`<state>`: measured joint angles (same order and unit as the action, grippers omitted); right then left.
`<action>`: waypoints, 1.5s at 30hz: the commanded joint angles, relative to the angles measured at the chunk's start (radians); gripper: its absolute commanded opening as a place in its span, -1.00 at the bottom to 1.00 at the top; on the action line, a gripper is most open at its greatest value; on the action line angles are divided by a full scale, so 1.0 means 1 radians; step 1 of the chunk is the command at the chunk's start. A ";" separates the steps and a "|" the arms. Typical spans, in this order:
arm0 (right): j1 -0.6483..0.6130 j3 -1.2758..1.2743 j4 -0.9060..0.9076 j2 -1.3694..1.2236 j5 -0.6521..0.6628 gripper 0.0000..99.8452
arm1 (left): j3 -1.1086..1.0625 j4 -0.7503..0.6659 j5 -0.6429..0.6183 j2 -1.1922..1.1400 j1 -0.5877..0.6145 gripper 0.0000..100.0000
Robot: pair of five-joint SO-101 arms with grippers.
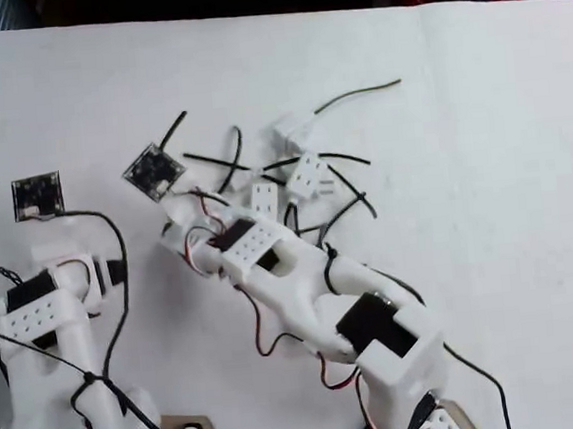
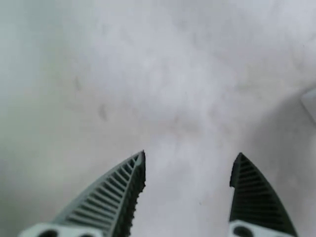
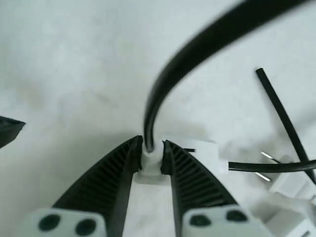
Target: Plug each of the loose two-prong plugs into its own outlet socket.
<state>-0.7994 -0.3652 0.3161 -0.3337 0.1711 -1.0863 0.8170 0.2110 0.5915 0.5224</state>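
The right gripper (image 3: 152, 146) is clamped tight on a small white plug (image 3: 148, 165), low by the counter (image 3: 74, 74). The plug's black cord (image 3: 207, 40) leaves its upper end and arcs away. Its prongs are hidden between the fingers, so I cannot tell which way it points. The left gripper (image 2: 190, 158) is spread wide with nothing in it, over the counter.

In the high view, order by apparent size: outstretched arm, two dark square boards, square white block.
Outstretched arm
Both dark square boards, alike
Square white block, barely smaller; nearness to the camera makes this unsure
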 commanded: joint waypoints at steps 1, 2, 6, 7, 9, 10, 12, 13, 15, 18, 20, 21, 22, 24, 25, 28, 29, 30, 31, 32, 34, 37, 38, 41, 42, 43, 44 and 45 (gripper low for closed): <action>0.007 0.002 0.019 0.002 0.040 -0.97 | 0.006 -0.029 -0.005 0.028 0.008 -0.45; 0.005 0.002 0.028 0.027 0.040 -0.97 | 0.005 -0.029 -0.005 0.028 0.008 -0.45; 0.002 0.003 0.105 0.188 0.034 -0.97 | 0.005 -0.031 -0.005 0.028 0.008 -0.45; 0.002 0.003 0.117 0.232 0.034 -0.97 | 0.005 -0.031 -0.005 0.028 0.008 -0.45; 0.004 0.000 0.142 0.320 0.034 -0.97 | 0.003 -0.031 -0.005 0.028 0.008 -0.45; 0.004 0.000 0.153 0.360 0.034 -0.97 | 0.003 -0.031 -0.005 0.028 0.008 -0.45; 0.005 0.000 0.170 0.440 0.034 -0.97 | 0.003 -0.031 -0.005 0.027 0.008 -0.45; 0.008 0.000 0.179 0.475 0.034 -0.97 | -0.003 -0.031 -0.005 0.027 0.008 -0.45; 0.022 0.000 0.203 0.545 0.035 -0.97 | -0.009 -0.032 -0.003 0.028 0.008 -0.45; 0.081 0.000 0.228 0.631 0.038 -0.97 | -0.011 -0.032 -0.003 0.028 0.008 -0.45; 0.148 0.000 0.239 0.670 0.040 -0.97 | -0.011 -0.032 -0.003 0.028 0.008 -0.45; 0.188 -0.002 0.239 0.684 0.040 -0.97 | -0.012 -0.032 -0.003 0.028 0.008 -0.45; 0.234 -0.002 0.239 0.688 0.040 -0.97 | -0.012 -0.034 -0.003 0.028 0.008 -0.45; 0.326 -0.002 0.234 0.688 0.040 -0.97 | -0.012 -0.034 -0.003 0.028 0.008 -0.45; 0.371 -0.002 0.232 0.687 0.040 -0.96 | -0.012 -0.034 -0.003 0.028 0.008 -0.45; 0.499 -0.003 0.231 0.676 0.034 -0.96 | -0.012 -0.034 -0.003 0.028 0.008 -0.45; 0.539 0.000 0.231 0.664 0.032 -0.96 | -0.012 -0.034 -0.003 0.028 0.008 -0.45; 0.575 0.002 0.229 0.648 0.032 -0.96 | -0.012 -0.034 -0.003 0.028 0.008 -0.45; 0.605 0.003 0.226 0.630 0.032 -0.96 | -0.014 -0.034 -0.003 0.028 0.008 -0.45; 0.634 0.002 0.209 0.607 0.032 -0.96 | -0.014 -0.034 -0.003 0.028 0.008 -0.45; 0.684 -0.002 0.170 0.550 0.032 -0.96 | -0.014 -0.034 -0.003 0.028 0.008 -0.45; 0.731 0.003 0.090 0.440 0.032 -0.96 | -0.015 -0.034 -0.003 0.028 0.008 -0.45; 0.742 0.005 0.050 0.400 0.032 -0.96 | -0.015 -0.034 -0.003 0.028 0.008 -0.45; 0.760 0.005 -0.107 0.278 0.032 -0.96 | -0.015 -0.034 -0.003 0.028 0.008 -0.45; 0.760 0.006 -0.154 0.239 0.035 -0.96 | -0.015 -0.034 -0.003 0.028 0.008 -0.45; 0.762 0.008 -0.191 0.206 0.038 -0.96 | -0.015 -0.034 -0.003 0.028 0.008 -0.45; 0.760 0.021 -0.209 0.173 0.035 -0.96 | -0.015 -0.034 -0.003 0.028 0.008 -0.45; 0.760 0.043 -0.209 0.142 0.034 -0.94 | -0.015 -0.034 -0.003 0.028 0.008 -0.45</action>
<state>-0.0506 -0.3821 0.1765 -0.1481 0.2002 -1.1032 0.8048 0.2110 0.5915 0.5224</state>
